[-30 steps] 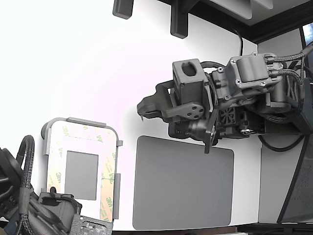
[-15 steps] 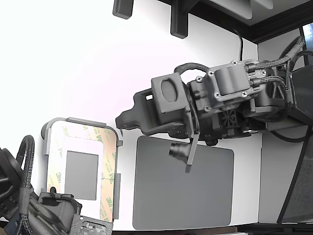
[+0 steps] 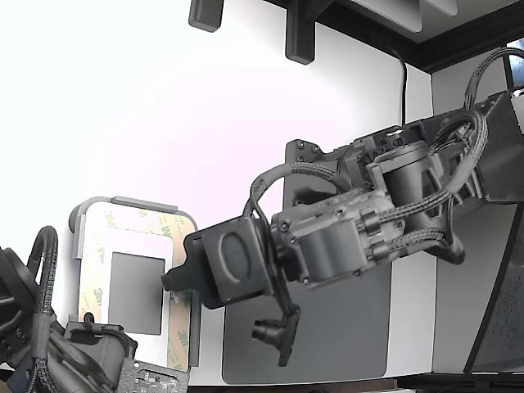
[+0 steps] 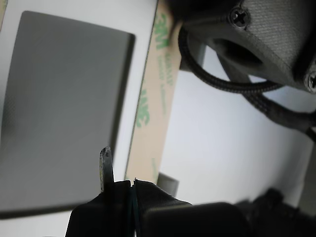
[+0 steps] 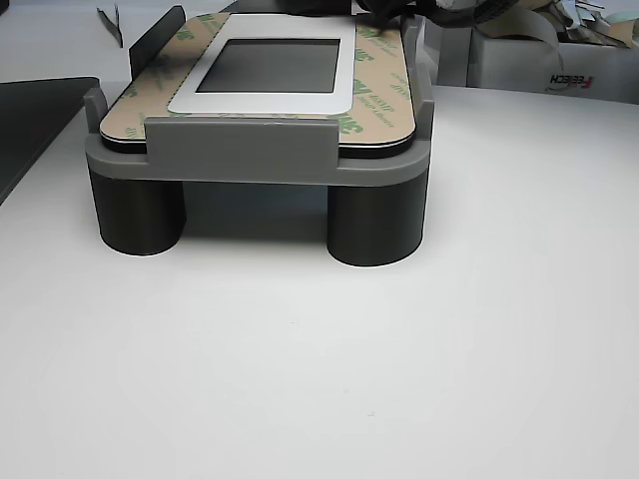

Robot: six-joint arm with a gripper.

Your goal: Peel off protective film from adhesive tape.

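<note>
While one second ago the dark arm hung over the white table above the large dark-grey rounded mat (image 3: pixel 344 327), its gripper (image 3: pixel 169 281) has since swung down and toward the exterior view's left, and its tips now sit over the light-grey plastic tray (image 3: pixel 123 202) at the inner edge of the frame's side nearest the mat. Half a second ago the tips were just off the tray's upper corner on that side.

The adhesive tape (image 3: pixel 182 323), narrow flat strips framing a small dark-grey rectangle (image 3: pixel 136 292), lies in the tray as before. Its protective film (image 4: pixel 154 106), thin cream-to-tan paper printed with faint green 3M logos, still covers the strips and looks flat in all views.

In the wrist view the gripper (image 4: pixel 118 177) shows two dark pointed tips pressed together at their base, one thin tip (image 4: pixel 105 168) standing beyond the other. They look closed, with nothing visibly between them; the tips stand in front of the dark rectangle just beside the film strip, and contact with the film cannot be told.

The other view shows the tray (image 5: pixel 250 155) raised on two dark cylindrical legs (image 5: pixel 376 225), the film-faced tape (image 5: pixel 374 95) on top. A second dark arm (image 3: pixel 49 352) sits at the exterior view's lower left, unchanged.
</note>
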